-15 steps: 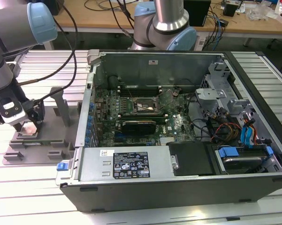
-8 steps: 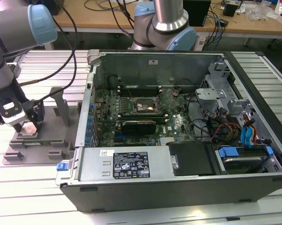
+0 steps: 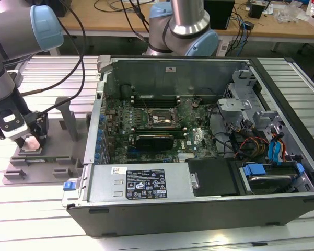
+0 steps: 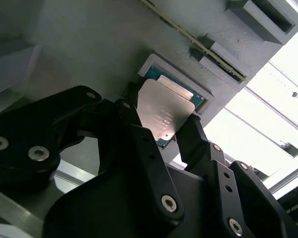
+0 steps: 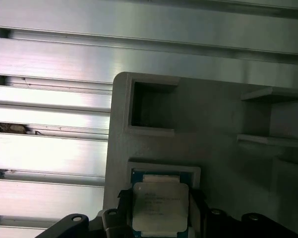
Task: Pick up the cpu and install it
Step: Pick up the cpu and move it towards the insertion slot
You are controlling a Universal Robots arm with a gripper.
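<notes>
Spanning everything beneath the tool, item one: slatted metal surface (image 3: 36, 225), carrying all that follows.

Item two: computer case (image 3: 198, 191), lid off, well apart from the tool. Its tall side wall stands between tool and interior, an edge any carry would likely have to clear from above.

Item three: grey tray (image 3: 47, 166), directly under the tool, with raised posts just beside it. Open room lies mainly upward.

Item four: black socket frame (image 3: 159, 119), on the board inside the case, far from the tool, hemmed by components and cables.

Item five: tool (image 3: 30, 141), low over the tray. In the second wrist view its dark fingers (image 4: 139, 141) press against two opposite edges of the cpu (image 4: 163, 111), closed to its width, no gap visible.

Item six: cpu, between the fingertips, seated in or just above a square tray recess; which, cannot tell. Judged light, rigid and thin, with a slick metal top; probably fragile underneath and intolerant of tilt or dropping. Best hold: opposite side edges, kept level, since the recess walls sit close around it.
</notes>
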